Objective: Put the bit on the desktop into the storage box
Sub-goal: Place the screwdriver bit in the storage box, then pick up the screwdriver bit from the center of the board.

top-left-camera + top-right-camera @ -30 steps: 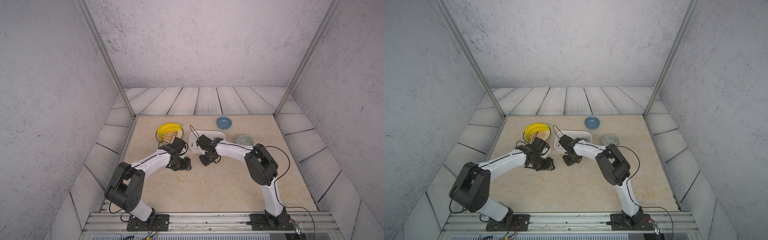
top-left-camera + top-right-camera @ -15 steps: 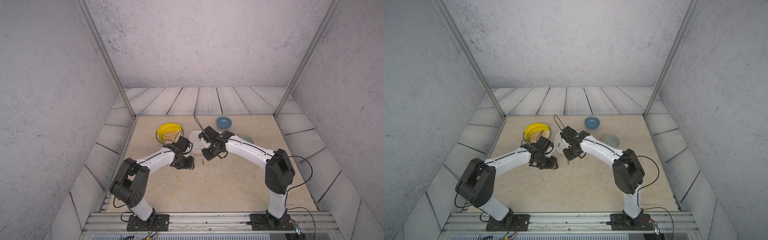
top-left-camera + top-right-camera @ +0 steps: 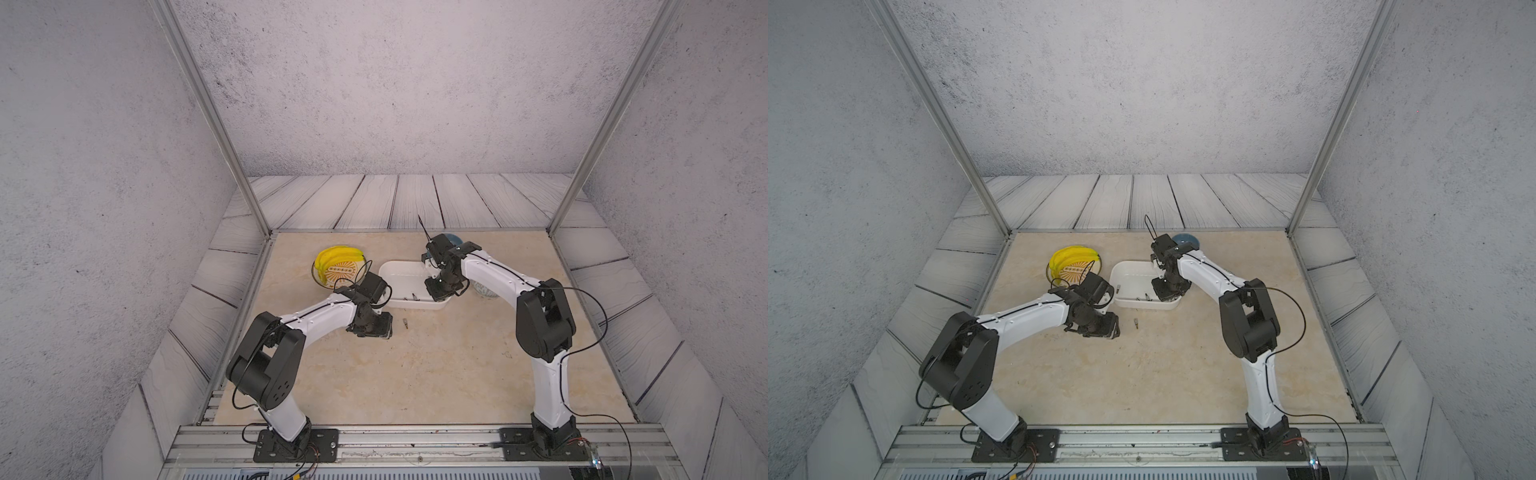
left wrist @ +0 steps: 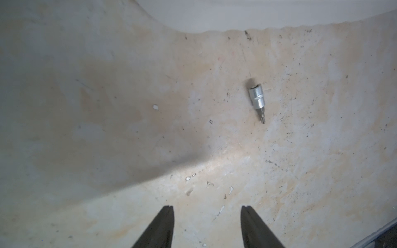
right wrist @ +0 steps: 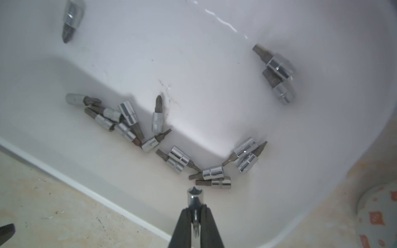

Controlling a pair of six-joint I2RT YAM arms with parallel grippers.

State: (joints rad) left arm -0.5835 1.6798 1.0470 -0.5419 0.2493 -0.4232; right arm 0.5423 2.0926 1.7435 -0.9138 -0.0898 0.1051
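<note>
1. There are two tools. The left tool [image 4: 207, 207] is released, its two fingers spread and nothing between them, low over the bench [image 3: 415, 374].
2. One bit [image 4: 257, 99] lies flat on the bench ahead of the left tool's tips, apart from them and a little off their line, between that tool and the box's near wall.
3. The right tool [image 5: 196, 207] is clenched on a second bit [image 5: 194, 198], whose socket end sticks out past the fingertips.
4. The right tool hangs over one white box [image 5: 214, 64], near a corner.
5. I count sixteen loose bits in the box, most of them bunched just beyond the right tool's tips.
6. Two bowls, blue and patterned, and a plate of bananas stand around the box.
</note>
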